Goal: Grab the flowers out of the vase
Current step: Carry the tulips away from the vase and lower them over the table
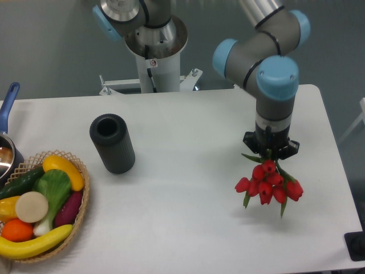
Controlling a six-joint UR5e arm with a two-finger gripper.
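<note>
The gripper (270, 155) points down over the right part of the white surface (188, 188), its fingers clamped on the flowers (267, 184), which hang below it with the red buds lowest. Green leaves stick out at the sides of the bunch and below the buds. The stems run up into the gripper and are mostly hidden by it. A soft shadow lies on the surface under and to the right of the bunch; whether the buds touch the surface cannot be told.

The vase (112, 142) stands well apart from the flowers, to their left, with its round mouth empty and dark. It looks upright, seen from above and slightly to one side.

A wicker basket (80, 220) sits left of the vase and nearer the front edge, holding a banana, a cucumber, an orange and other produce. Behind the basket, at the left edge, part of a pot (7, 154) with a blue handle shows. The arm's base (155, 63) rises behind the vase, beyond the far edge of the surface.
</note>
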